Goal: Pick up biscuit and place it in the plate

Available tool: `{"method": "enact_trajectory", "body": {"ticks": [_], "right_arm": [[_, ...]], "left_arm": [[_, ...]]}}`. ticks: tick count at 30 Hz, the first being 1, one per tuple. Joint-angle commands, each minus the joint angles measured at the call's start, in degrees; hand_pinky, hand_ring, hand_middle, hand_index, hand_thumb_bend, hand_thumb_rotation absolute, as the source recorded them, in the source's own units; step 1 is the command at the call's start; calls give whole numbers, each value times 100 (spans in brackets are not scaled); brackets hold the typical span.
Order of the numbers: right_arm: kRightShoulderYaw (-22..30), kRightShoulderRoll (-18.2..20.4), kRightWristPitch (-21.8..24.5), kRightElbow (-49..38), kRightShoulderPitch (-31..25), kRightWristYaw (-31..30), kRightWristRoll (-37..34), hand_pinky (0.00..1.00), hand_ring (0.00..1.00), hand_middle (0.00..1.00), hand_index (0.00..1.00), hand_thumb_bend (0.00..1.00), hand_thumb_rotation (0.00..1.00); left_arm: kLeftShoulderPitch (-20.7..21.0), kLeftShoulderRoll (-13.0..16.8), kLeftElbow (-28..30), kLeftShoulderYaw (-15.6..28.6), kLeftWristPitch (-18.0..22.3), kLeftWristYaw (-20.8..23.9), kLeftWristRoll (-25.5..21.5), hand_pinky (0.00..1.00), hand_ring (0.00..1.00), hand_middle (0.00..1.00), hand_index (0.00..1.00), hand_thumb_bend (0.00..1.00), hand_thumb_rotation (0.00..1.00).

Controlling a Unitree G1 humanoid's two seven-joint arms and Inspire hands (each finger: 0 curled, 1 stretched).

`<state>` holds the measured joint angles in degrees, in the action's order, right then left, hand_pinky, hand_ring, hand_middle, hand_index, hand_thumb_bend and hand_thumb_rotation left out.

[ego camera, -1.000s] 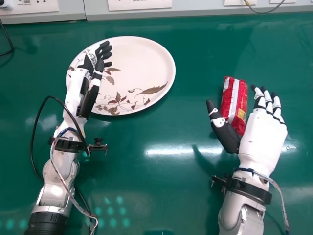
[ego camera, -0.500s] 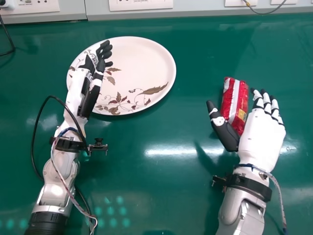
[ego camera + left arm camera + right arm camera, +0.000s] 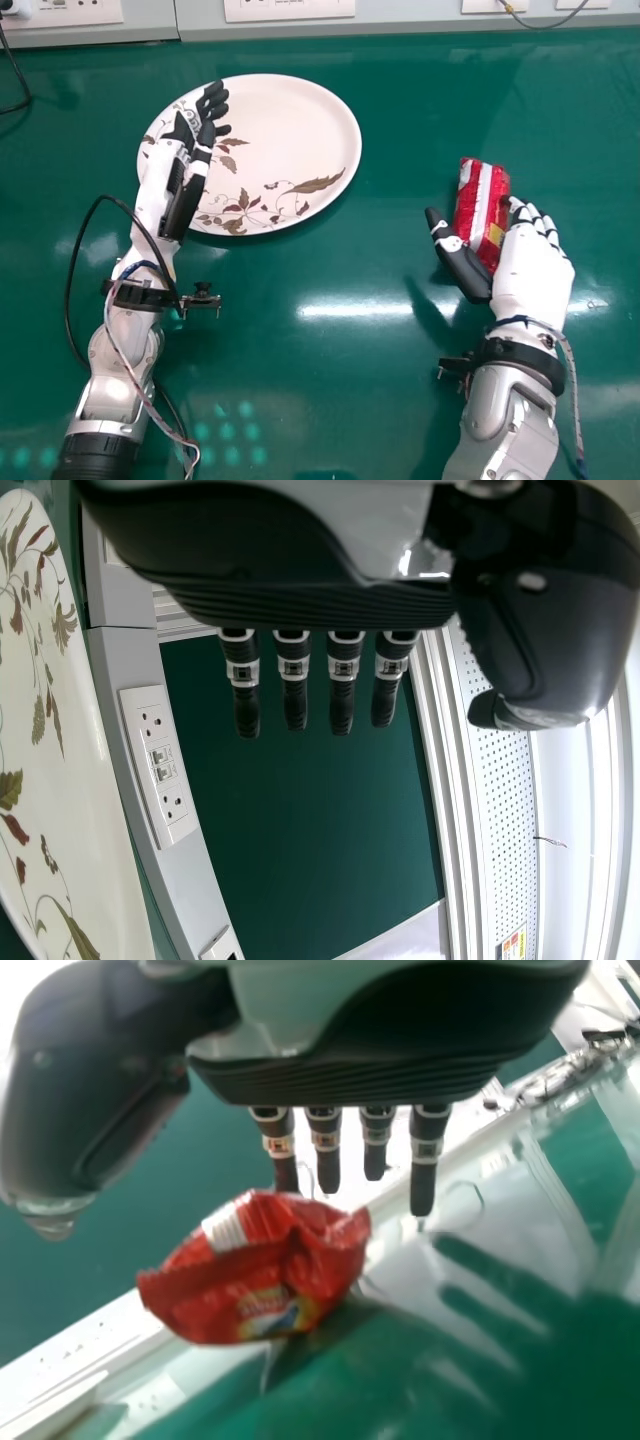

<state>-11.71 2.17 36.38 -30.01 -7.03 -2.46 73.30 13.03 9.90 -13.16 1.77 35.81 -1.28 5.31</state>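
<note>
I can't read a single word or number from here. The red biscuit packet (image 3: 200,1310) carries a yellowish printed patch (image 3: 262,1302) beside some blue and white in my right wrist view, too blurred for me to make out. In my left wrist view, a small label (image 3: 512,945) with coloured blocks sits on the white perforated panel (image 3: 500,810), its print too small for me to read.

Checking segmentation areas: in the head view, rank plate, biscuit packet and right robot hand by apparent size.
1. Plate, clearly largest
2. Right robot hand
3. Biscuit packet, smallest; the hand in front of it may hide part
</note>
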Motion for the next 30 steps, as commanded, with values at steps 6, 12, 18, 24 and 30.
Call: {"method": "enact_trajectory", "body": {"ticks": [6,12,18,24,30], "right_arm": [[265,-47,250,-38,-24,-604,345,80,93,98,91,100,51],[376,-64,287,-120,80,-1260,901,82,95,99,92,100,51],[476,-1,216,-163,207,-1818,1464,84,95,100,92,100,51],[606,97,169,-211,369,-2336,1866,88,96,100,95,100,51],[659,161,65,-206,497,-2650,2056,89,97,100,95,100,49]], "left_arm": [[-301,-107,-191,-59,-7,-12,-22,85,94,95,95,45,59],[-276,-98,-146,-61,65,-58,-76,86,95,96,96,43,58],[-265,-141,-53,-68,-13,-47,-78,84,95,96,96,42,58],[-235,-170,-26,-82,-51,-11,-31,84,96,97,97,41,57],[-239,-183,18,-86,-81,-9,-30,86,97,97,97,38,57]]}}
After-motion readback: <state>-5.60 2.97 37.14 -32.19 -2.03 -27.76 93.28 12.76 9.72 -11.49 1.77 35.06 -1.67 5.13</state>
